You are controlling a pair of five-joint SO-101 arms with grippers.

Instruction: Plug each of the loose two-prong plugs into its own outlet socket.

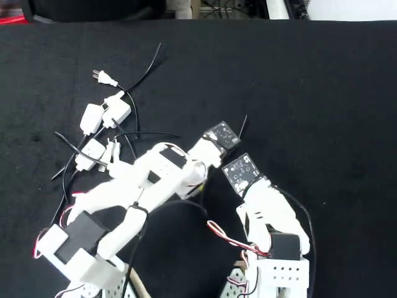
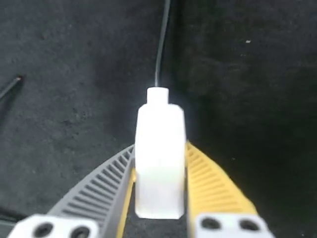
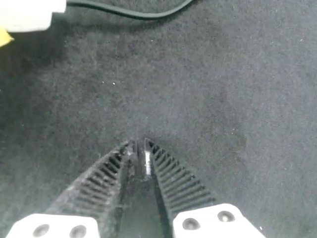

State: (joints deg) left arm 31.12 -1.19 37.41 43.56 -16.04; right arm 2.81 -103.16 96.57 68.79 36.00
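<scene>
My left gripper [image 2: 159, 148] is shut on a white outlet block [image 2: 159, 148] whose thin black cord [image 2: 161, 44] runs away over the black cloth; its flat near end shows between the fingers. In the high view that gripper [image 1: 218, 136] sits mid-table. Just beside it is my right gripper [image 1: 240, 171]. The right gripper [image 3: 138, 145] is shut with nothing in it, just above the cloth. At the left lies a cluster of white outlet blocks [image 1: 115, 110] and plugs [image 1: 92, 150], with one loose two-prong plug [image 1: 100, 77] at its far end.
Black cords [image 1: 142, 74] loop around the cluster and under the left arm [image 1: 155, 174]. The held outlet block and its cord [image 3: 129, 12] show at the edge of the right wrist view. Bare black cloth [image 1: 310, 93] covers the table's right and far side.
</scene>
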